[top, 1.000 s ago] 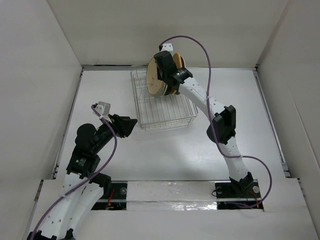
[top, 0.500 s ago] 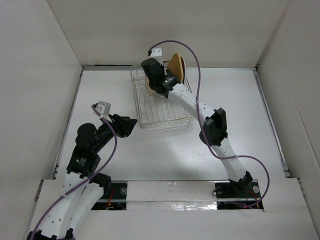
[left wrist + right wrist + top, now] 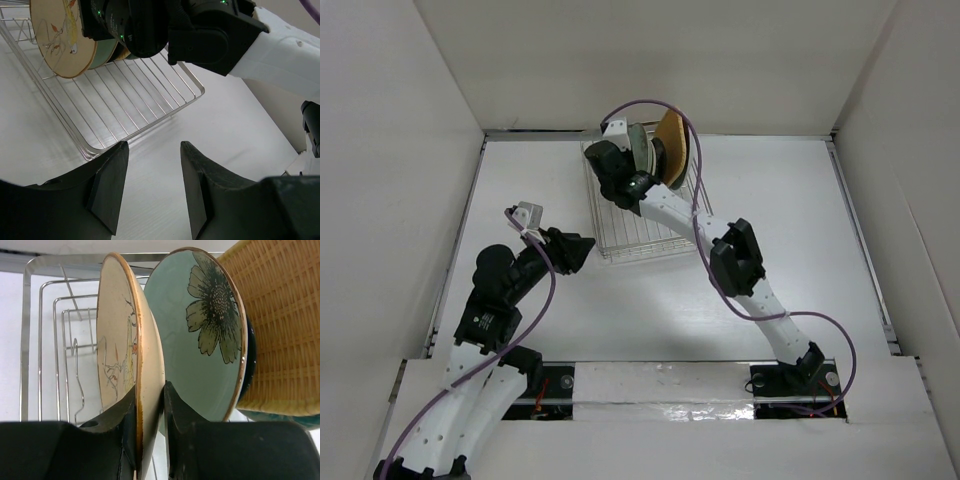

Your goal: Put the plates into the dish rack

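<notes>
Shifted left, right tool (image 3: pixel 149 401) pinches tan plate (image 3: pixel 118 355) rim.

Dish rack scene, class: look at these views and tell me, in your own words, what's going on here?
The right gripper has its fingers pinched on the rim of the tan floral plate, holding it on edge at the far part of the dish rack. Next to it stands the pale green floral plate, with the orange-tan dish behind. Whether the tan plate is seated yet cannot be told. The left gripper waits open and empty near the rack's front edge.
</notes>
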You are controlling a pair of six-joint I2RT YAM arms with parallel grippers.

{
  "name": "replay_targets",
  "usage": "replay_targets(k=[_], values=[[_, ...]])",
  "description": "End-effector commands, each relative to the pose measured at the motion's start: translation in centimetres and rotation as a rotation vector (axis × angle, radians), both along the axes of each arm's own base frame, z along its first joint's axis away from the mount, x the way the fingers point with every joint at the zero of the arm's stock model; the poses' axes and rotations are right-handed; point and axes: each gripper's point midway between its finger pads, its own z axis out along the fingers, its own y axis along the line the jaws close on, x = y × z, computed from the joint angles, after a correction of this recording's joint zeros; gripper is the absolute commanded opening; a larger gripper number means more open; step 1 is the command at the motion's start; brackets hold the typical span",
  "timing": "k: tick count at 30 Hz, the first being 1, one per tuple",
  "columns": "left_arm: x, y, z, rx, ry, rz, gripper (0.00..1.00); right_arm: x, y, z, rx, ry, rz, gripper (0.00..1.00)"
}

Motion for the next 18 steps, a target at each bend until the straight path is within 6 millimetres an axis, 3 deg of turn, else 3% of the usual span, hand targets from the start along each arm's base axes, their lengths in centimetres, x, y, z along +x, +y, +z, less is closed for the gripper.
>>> replay_targets(k=[1,2,3,6,9,10,11,13,14,16,17,18], values=[[0.0,-0.2,2.1,-0.016,-0.058,-0.006,0.43,-0.1,2.1,0.5,0.07,-0.036,0.062,0.21],[0.1,-0.1,2.1,-0.017,-0.059,-0.002,0.43,-0.1,1.9,0.5,0.071,-0.036,0.058,0.29],[0.1,-0.1,2.1,-0.016,-0.058,0.0,0.43,-0.3,1.9,0.9,0.086,-0.042,0.059,0.44],[0.2,0.1,2.3,-0.015,-0.063,0.015,0.44,-0.8,1.5,3.0,0.123,-0.065,0.071,0.67],[0.3,0.5,2.8,-0.02,-0.079,0.036,0.47,-1.6,1.6,5.8,0.191,-0.092,0.114,0.76],[0.3,0.6,3.0,-0.02,-0.085,0.042,0.48,-2.5,1.2,9.1,0.239,-0.127,0.139,0.82],[0.2,0.9,3.3,-0.023,-0.098,0.059,0.48,-3.1,1.0,8.7,0.237,-0.112,0.16,0.85],[0.3,1.3,3.6,-0.027,-0.107,0.082,0.52,-4.3,1.3,10.9,0.296,-0.126,0.236,0.96],[0.4,1.8,4.1,-0.031,-0.123,0.11,0.53,-5.7,0.5,12.4,0.318,-0.133,0.265,1.0],[0.5,2.2,4.4,-0.038,-0.128,0.136,0.58,-7.4,0.7,14.5,0.377,-0.148,0.351,1.0],[0.5,2.4,4.3,-0.041,-0.128,0.152,0.59,-8.9,-0.4,17.7,0.422,-0.19,0.379,1.0],[0.5,2.4,4.3,-0.042,-0.127,0.154,0.64,-9.8,-0.7,16.6,0.423,-0.168,0.407,1.0]])
